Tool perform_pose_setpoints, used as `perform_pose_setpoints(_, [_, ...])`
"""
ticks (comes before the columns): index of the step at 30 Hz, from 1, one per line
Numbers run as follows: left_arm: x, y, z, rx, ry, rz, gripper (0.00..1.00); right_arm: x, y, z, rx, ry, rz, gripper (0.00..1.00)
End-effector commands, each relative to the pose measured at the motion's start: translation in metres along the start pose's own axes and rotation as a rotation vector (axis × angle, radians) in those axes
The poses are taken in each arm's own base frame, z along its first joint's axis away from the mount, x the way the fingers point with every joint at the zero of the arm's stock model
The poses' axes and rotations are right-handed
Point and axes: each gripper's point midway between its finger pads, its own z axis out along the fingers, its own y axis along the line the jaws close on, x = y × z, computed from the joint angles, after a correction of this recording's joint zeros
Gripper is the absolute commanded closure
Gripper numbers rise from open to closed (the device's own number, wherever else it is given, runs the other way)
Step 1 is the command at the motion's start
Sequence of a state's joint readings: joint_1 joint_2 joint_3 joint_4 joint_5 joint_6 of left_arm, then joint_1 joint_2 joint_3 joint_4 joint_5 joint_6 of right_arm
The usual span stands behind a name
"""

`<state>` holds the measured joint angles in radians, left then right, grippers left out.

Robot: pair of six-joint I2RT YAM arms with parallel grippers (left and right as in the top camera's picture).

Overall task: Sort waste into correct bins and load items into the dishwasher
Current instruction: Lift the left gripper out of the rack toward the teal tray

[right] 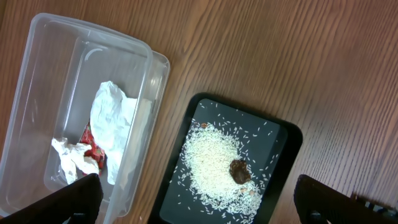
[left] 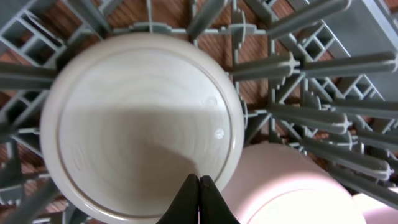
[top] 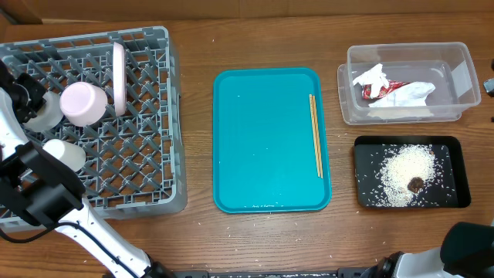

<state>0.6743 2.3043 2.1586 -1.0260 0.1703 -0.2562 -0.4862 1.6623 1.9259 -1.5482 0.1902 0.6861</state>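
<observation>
My left gripper (left: pixel 199 186) is shut and empty, its tips just over the upturned base of a white cup (left: pixel 143 124) standing in the grey dish rack (top: pixel 139 177). A pink cup (left: pixel 292 186) sits beside it; it also shows in the overhead view (top: pixel 82 103). A pink plate (top: pixel 118 77) stands upright in the rack. Two wooden chopsticks lie on the right side of the teal tray (top: pixel 255 170). My right gripper (right: pixel 199 202) is open and empty off to the right of the black tray (right: pixel 280 143) of rice.
A clear bin (top: pixel 455 62) at the back right holds crumpled white paper (top: pixel 372 77) and a red wrapper (top: pixel 380 90). The black tray (top: pixel 455 154) holds scattered rice (top: pixel 405 174) and a brown scrap (top: pixel 416 184). Another white cup (top: pixel 65 154) is in the rack.
</observation>
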Motion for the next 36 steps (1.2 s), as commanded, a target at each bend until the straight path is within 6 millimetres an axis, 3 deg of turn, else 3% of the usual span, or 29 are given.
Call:
perform_pose_setpoints(1, [-0.012, -0.019, -0.041, 0.108, -0.056, -0.009, 0.96, -0.006, 0.001, -0.005, -0.007, -0.025, 0.003, 0.0])
perform_pose_setpoints(6, [-0.028, -0.042, -0.125, 0.247, -0.179, -0.095, 0.96, -0.006, 0.001, -0.005, -0.007, -0.025, 0.003, 0.0])
perform_pose_setpoints(8, [-0.026, -0.056, -0.163, 0.337, -0.209, -0.118, 0.96, -0.006, 0.001, -0.005, -0.007, -0.025, 0.003, 0.0])
perform_pose_setpoints(9, [-0.021, -0.067, -0.181, 0.399, -0.207, -0.117, 0.9, -0.005, 0.001, -0.005, -0.007, -0.025, 0.003, 0.0])
perform_pose_setpoints(11, [-0.004, -0.093, -0.217, 0.551, -0.172, -0.086, 0.58, -0.006, 0.001, -0.005, -0.007, -0.025, 0.003, 0.0])
perform_pose_setpoints(12, [0.013, -0.113, -0.242, 0.674, -0.124, -0.055, 0.18, -0.006, 0.001, -0.005, -0.007, -0.025, 0.003, 0.0])
perform_pose_setpoints(13, [0.024, -0.123, -0.255, 0.74, -0.088, -0.04, 0.02, -0.006, 0.001, -0.005, -0.007, -0.025, 0.003, 0.0])
perform_pose_setpoints(18, [0.105, -0.184, -0.319, 1.08, 0.11, 0.195, 0.0, -0.006, 0.001, -0.005, -0.007, -0.025, 0.003, 0.0])
perform_pose_setpoints(22, [0.171, -0.219, -0.326, 1.096, 0.243, 0.352, 0.0, -0.005, 0.001, -0.005, -0.007, -0.025, 0.003, 0.0])
perform_pose_setpoints(28, [0.269, -0.261, -0.292, 0.806, 0.407, 0.572, 0.0, -0.006, 0.001, -0.005, -0.007, -0.025, 0.003, 0.0])
perform_pose_setpoints(32, [0.314, -0.282, -0.26, 0.468, 0.325, 0.605, 0.01, -0.006, 0.001, -0.005, -0.007, -0.025, 0.003, 0.0])
perform_pose_setpoints(36, [0.357, -0.311, -0.241, 0.304, 0.211, 0.581, 0.06, -0.006, 0.001, -0.005, -0.007, -0.025, 0.003, 0.0])
